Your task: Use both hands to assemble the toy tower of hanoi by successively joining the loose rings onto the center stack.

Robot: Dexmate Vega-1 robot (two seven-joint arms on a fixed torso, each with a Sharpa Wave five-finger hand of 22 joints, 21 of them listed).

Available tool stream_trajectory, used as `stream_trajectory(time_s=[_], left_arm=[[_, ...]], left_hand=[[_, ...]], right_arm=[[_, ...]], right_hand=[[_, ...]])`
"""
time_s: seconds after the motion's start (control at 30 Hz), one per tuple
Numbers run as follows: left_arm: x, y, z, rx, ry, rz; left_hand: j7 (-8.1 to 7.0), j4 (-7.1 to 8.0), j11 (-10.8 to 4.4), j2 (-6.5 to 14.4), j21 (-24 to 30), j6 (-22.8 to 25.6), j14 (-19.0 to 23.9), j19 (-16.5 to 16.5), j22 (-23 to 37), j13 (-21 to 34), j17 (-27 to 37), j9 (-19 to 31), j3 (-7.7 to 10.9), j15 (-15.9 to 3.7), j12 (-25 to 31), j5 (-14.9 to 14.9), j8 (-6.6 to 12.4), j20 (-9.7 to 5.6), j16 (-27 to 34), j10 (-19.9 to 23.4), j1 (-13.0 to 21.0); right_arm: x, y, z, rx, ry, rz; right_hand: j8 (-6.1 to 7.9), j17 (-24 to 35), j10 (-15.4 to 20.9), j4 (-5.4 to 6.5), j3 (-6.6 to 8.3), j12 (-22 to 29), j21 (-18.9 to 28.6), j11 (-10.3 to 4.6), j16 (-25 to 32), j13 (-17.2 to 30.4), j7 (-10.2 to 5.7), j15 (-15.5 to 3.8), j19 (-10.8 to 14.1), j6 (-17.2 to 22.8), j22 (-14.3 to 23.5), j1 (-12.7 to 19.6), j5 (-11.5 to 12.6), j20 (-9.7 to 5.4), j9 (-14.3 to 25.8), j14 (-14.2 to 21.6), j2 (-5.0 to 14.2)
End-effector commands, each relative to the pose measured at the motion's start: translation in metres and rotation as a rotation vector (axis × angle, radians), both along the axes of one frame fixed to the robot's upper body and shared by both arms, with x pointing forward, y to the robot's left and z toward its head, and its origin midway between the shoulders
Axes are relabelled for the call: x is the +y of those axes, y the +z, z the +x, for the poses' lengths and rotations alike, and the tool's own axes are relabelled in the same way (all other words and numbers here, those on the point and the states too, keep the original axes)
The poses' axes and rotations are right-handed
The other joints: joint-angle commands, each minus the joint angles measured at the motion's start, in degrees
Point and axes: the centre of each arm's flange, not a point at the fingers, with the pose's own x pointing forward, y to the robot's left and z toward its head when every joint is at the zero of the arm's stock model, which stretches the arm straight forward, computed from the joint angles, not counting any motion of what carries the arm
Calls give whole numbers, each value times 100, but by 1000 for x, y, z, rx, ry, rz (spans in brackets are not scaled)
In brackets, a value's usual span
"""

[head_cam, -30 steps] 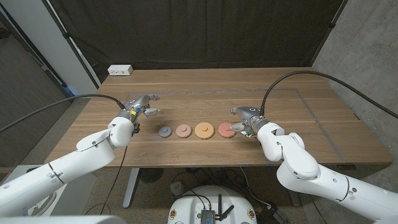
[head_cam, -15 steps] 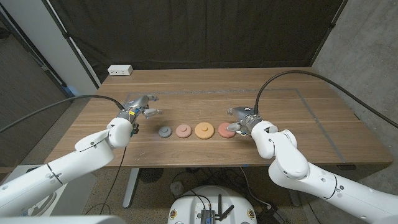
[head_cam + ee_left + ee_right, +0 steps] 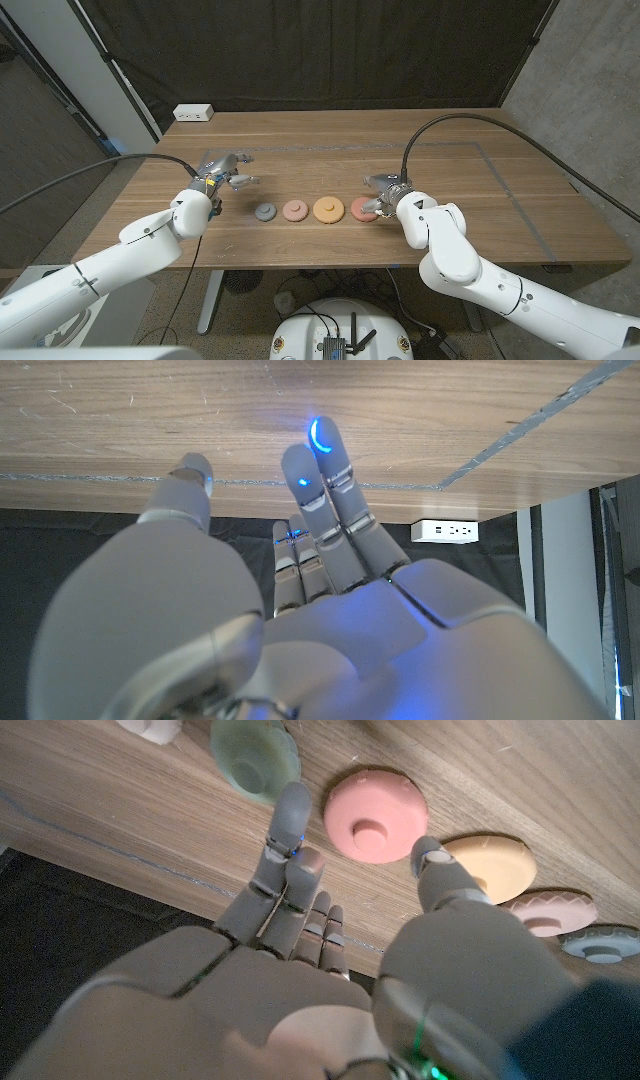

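Black curtain hangs behind the wooden bench [image 3: 300,135], where six pieces lie in a row near the front edge — among them grey ring [image 3: 265,212], pink ring [image 3: 294,210], orange ring [image 3: 326,208], red ring [image 3: 363,208]. Just beside the red ring, the right robot hand [image 3: 383,190] is released, fingers apart around it without grasping. A green ring [image 3: 255,758] lies near its fingertips. Well apart, the left robot hand [image 3: 222,170] hovers, released, fingers extended.

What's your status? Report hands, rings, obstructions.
Left hand open, idle, clear of the rings. Right hand open at the red ring, no grip. Six pieces in a row, unstacked. Nothing in the way.
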Motion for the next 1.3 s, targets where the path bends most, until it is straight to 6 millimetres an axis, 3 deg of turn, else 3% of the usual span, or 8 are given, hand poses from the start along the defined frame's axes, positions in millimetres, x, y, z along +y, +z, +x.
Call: stream_trajectory(time_s=[0.03, 1.3], left_arm=[[2, 0, 1, -2, 0, -3], [2, 0, 5, 11, -15, 6]], left_hand=[[17, -10, 0, 49, 44, 39, 7, -26, -11, 22, 21, 16, -19, -449, -7, 37, 1, -674, 32, 66, -10], [11, -12, 5, 64, 165, 74, 17, -49, -102, 53, -6, 18, -28, -449, -22, 56, -11, -675, 72, 100, -13]], right_arm=[[3, -1, 8, 41, -38, -20], [5, -19, 30, 127, -96, -26]], right_hand=[[-5, -36, -56, 8, -33, 4, 36, 25, -77, -7, 35, -675, -65, -95, -12, -59, -25, -527, -1, -93, 9], [49, -105, -109, -13, -135, 76, 107, 100, -207, -114, 58, -682, -171, -279, -126, -168, -84, -524, -53, -251, 30]])
